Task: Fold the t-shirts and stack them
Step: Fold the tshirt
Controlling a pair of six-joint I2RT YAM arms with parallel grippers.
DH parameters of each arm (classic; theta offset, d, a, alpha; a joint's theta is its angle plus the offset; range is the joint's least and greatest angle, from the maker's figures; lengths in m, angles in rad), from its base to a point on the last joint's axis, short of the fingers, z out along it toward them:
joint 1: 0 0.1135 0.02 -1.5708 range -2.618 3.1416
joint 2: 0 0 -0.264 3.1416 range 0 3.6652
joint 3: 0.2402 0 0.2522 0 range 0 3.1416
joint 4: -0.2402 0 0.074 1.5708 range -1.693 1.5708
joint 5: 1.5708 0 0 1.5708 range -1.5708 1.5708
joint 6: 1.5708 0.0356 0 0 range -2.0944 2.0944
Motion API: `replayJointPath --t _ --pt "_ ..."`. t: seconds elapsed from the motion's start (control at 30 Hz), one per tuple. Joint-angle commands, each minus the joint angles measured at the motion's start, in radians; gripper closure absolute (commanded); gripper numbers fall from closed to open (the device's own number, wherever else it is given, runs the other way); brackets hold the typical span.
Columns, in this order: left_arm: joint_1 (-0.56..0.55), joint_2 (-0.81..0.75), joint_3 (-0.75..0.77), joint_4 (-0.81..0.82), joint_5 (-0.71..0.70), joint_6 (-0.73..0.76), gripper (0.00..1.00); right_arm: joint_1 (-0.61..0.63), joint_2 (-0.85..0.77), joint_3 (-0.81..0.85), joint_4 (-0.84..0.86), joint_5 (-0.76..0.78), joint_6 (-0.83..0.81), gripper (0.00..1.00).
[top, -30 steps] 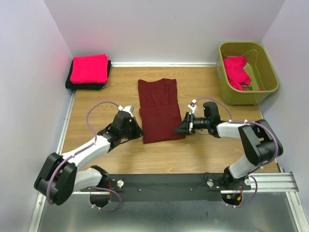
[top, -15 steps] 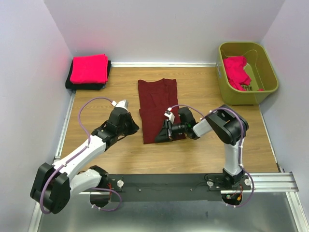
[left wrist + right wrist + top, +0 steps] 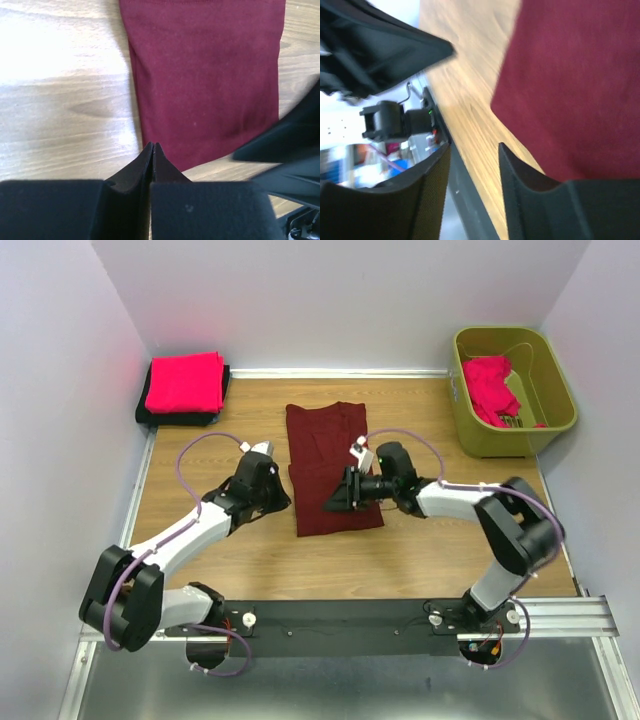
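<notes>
A dark maroon t-shirt [image 3: 330,465] lies folded into a long strip in the middle of the wooden table; it also fills the left wrist view [image 3: 205,75] and the right wrist view [image 3: 580,85]. My left gripper [image 3: 284,502] is shut and empty, its tips [image 3: 154,146] just off the shirt's near left edge. My right gripper [image 3: 332,504] hovers over the shirt's near end, open with nothing between its fingers [image 3: 474,150]. A folded pinkish-red t-shirt [image 3: 185,382] rests on a black one [image 3: 176,419] at the back left.
An olive-green bin [image 3: 503,445] at the back right holds a crumpled pinkish-red t-shirt [image 3: 488,388]. White walls close in the table on three sides. A black rail [image 3: 350,615] runs along the near edge.
My right gripper swung left from the shirt's right edge to over its near end, and its jaws opened wider. The left gripper edged toward the back along the shirt's left edge, still shut.
</notes>
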Motion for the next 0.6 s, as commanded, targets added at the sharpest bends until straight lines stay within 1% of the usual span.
replayJointPath --t 0.0,0.03,0.07,0.13,0.17,0.2,0.23,0.27,0.3,0.33,0.37,0.4,0.43,0.5,0.57 --pt "0.001 0.033 0.085 -0.103 0.018 0.053 0.92 -0.018 -0.121 0.073 -0.406 0.201 -0.236 0.47" --pt "-0.008 0.035 0.097 -0.129 0.009 0.059 0.92 -0.021 -0.141 0.07 -0.427 0.221 -0.251 0.47" --pt "-0.026 0.03 0.11 -0.154 -0.004 0.058 0.91 -0.023 -0.16 0.067 -0.506 0.244 -0.26 0.47" --pt "-0.04 0.015 0.113 -0.209 -0.028 0.049 0.91 -0.023 -0.219 0.056 -0.567 0.335 -0.267 0.46" --pt "-0.046 0.009 0.11 -0.222 -0.028 0.039 0.84 -0.023 -0.238 0.049 -0.599 0.378 -0.264 0.44" --pt "-0.054 -0.002 0.102 -0.238 -0.028 0.033 0.83 -0.021 -0.258 0.049 -0.674 0.425 -0.257 0.44" --pt "-0.06 -0.005 0.098 -0.248 -0.028 0.027 0.79 -0.023 -0.287 0.049 -0.714 0.514 -0.253 0.43" --pt "-0.068 -0.008 0.087 -0.252 -0.028 0.012 0.76 -0.023 -0.301 0.052 -0.783 0.554 -0.235 0.42" --pt "-0.08 -0.008 0.082 -0.26 -0.028 0.004 0.75 -0.023 -0.313 0.055 -0.814 0.593 -0.227 0.42" --pt "-0.085 -0.005 0.079 -0.265 -0.028 -0.002 0.7 -0.023 -0.328 0.059 -0.841 0.654 -0.215 0.42" --pt "-0.094 0.001 0.078 -0.277 -0.055 -0.013 0.68 -0.023 -0.333 0.072 -0.896 0.71 -0.207 0.42" --pt "-0.094 0.004 0.079 -0.282 -0.055 -0.013 0.65 -0.023 -0.335 0.079 -0.92 0.711 -0.204 0.42" --pt "-0.106 0.007 0.081 -0.288 -0.072 -0.02 0.61 -0.023 -0.327 0.087 -0.941 0.747 -0.201 0.42" --pt "-0.114 0.02 0.09 -0.301 -0.09 -0.024 0.57 -0.023 -0.309 0.116 -0.993 0.794 -0.196 0.42" --pt "-0.12 0.033 0.098 -0.305 -0.101 -0.022 0.53 -0.02 -0.267 0.141 -1.022 0.802 -0.196 0.42"
